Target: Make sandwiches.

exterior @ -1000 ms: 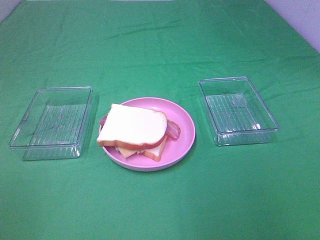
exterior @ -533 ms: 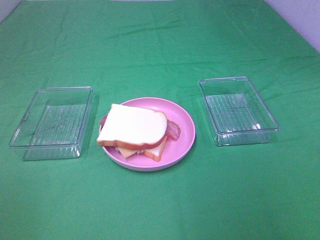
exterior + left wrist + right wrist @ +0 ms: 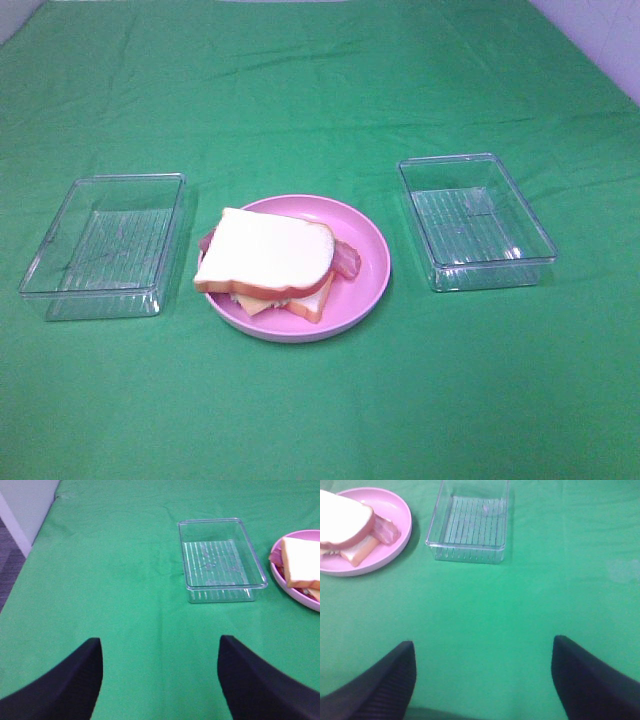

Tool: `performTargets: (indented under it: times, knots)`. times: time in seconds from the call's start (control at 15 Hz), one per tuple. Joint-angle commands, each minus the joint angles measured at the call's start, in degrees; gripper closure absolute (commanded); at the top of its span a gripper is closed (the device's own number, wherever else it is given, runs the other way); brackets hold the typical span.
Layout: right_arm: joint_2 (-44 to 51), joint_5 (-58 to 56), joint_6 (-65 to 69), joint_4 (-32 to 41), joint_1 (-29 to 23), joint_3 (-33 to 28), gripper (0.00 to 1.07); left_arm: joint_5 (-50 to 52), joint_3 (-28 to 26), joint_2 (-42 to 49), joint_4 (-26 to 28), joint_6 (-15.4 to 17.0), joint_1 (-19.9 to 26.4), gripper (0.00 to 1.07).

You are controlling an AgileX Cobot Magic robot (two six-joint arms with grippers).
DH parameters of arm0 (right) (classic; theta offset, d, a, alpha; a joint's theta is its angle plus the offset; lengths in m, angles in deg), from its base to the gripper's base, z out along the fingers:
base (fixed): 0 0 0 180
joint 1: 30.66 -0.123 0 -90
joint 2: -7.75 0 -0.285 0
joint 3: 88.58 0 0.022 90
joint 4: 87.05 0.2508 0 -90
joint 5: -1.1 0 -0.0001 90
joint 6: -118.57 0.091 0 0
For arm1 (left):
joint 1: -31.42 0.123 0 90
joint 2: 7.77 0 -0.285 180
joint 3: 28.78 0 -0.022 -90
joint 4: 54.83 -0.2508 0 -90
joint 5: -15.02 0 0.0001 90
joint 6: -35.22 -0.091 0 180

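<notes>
A sandwich lies stacked on a round pink plate point(image 3: 368, 262) in the middle of the green cloth: white bread on top, bacon and cheese edges poking out below. It also shows in the left wrist view as the sandwich point(image 3: 303, 562) and in the right wrist view as the sandwich point(image 3: 345, 524). My left gripper point(image 3: 160, 677) hovers open over bare cloth, well short of the left tray. My right gripper point(image 3: 482, 680) is open too, over bare cloth, away from the plate. Neither arm shows in the high view.
An empty clear tray point(image 3: 103, 243) sits left of the plate and another clear tray point(image 3: 474, 220) sits right of it. The cloth's left edge and a wall point(image 3: 20, 510) show in the left wrist view.
</notes>
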Motion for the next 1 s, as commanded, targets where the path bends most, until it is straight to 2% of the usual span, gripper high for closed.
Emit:
performTargets:
  times: [0.07, 0.47, 0.73, 1.0]
  knots:
    - [5.10, -0.23, -0.69, 0.11, 0.34, -0.11, 0.36, 0.52, 0.11, 1.32, 0.29, 0.11, 2.12, 0.43]
    - [7.22, -0.17, -0.69, 0.11, 0.23, -0.11, 0.36, 0.52, 0.11, 1.32, 0.29, 0.11, 2.18, 0.43]
    - [7.22, -0.17, -0.69, 0.11, 0.23, -0.11, 0.36, 0.52, 0.11, 1.32, 0.29, 0.17, -0.23, 0.43]
    - [7.22, -0.17, -0.69, 0.34, 0.23, -0.11, 0.36, 0.52, 0.11, 1.32, 0.29, 0.17, -0.52, 0.43]
